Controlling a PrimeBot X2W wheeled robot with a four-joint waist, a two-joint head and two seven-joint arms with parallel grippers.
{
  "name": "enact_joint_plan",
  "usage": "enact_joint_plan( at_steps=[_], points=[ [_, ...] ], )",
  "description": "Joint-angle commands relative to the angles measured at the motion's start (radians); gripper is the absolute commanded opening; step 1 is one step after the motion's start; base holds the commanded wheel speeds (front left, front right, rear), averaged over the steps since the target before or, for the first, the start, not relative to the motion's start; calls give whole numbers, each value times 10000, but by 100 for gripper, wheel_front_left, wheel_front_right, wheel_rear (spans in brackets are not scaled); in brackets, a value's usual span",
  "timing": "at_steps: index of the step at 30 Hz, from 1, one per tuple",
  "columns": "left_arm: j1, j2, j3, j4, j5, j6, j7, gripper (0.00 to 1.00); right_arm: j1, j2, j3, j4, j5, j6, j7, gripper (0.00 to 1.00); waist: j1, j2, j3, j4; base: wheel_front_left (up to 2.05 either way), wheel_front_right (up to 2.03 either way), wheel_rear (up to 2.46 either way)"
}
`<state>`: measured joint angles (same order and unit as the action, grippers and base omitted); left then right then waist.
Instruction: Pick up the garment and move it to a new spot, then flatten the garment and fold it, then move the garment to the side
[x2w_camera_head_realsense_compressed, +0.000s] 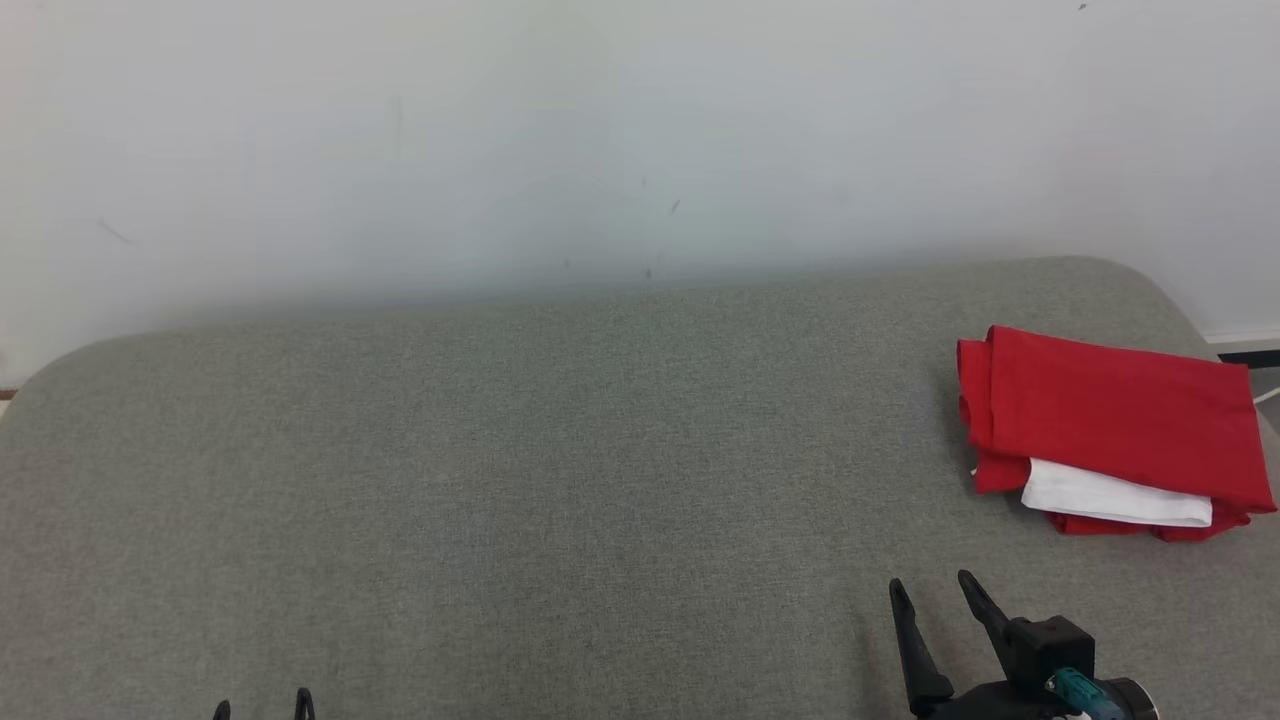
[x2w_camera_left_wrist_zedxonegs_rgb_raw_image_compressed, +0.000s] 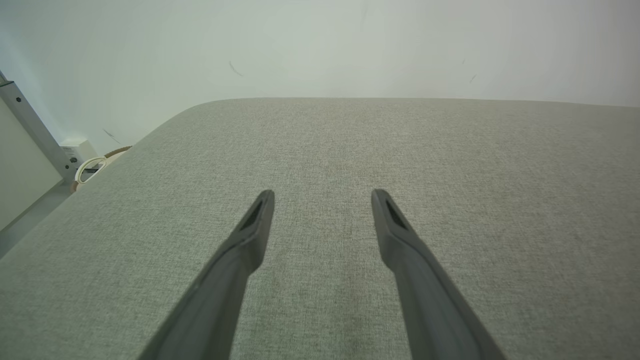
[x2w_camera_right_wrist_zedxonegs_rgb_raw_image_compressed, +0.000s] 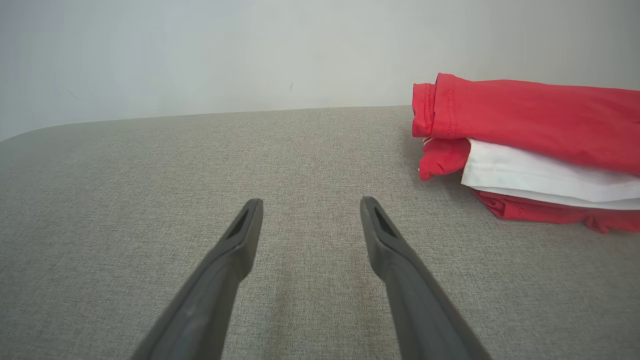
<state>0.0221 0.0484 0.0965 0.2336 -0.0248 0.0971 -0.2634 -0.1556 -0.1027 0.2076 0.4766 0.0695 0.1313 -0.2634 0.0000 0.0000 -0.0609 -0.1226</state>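
The garment (x2w_camera_head_realsense_compressed: 1110, 425) is red with a white layer showing, folded into a flat stack at the far right of the grey fabric surface (x2w_camera_head_realsense_compressed: 560, 470). In the right wrist view the garment (x2w_camera_right_wrist_zedxonegs_rgb_raw_image_compressed: 530, 145) lies ahead and to the right of my fingers. My right gripper (x2w_camera_head_realsense_compressed: 932, 588) hovers open in front of the stack, a short way nearer to me, with nothing between its fingers (x2w_camera_right_wrist_zedxonegs_rgb_raw_image_compressed: 240, 232). My left gripper (x2w_camera_head_realsense_compressed: 262, 703) peeks in at the bottom left edge, far from the garment. It stands open and empty over bare fabric (x2w_camera_left_wrist_zedxonegs_rgb_raw_image_compressed: 320, 150).
A pale wall (x2w_camera_head_realsense_compressed: 600, 140) rises right behind the grey surface. The surface has rounded far corners, and its right edge runs close beside the garment. Left of the surface, a metal post (x2w_camera_left_wrist_zedxonegs_rgb_raw_image_compressed: 35, 132) and a coiled white cable (x2w_camera_left_wrist_zedxonegs_rgb_raw_image_compressed: 90, 167) sit near the floor.
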Motion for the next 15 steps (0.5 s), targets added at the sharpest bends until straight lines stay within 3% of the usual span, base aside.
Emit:
enact_joint_plan(
  at_steps=[1, 15],
  points=[
    [-67, 47, 78, -115, -17, -69, -4, 100, -282, 20, -16, -151, -79, -1, -4, 100, 0, 0, 6, 15, 0, 0, 0],
    [-108, 41, 200, -119, -85, -252, -5, 100, -330, 64, -30, -189, -124, -2, -4, 100, 0, 0, 44, 117, 0, 0, 0]
  ],
)
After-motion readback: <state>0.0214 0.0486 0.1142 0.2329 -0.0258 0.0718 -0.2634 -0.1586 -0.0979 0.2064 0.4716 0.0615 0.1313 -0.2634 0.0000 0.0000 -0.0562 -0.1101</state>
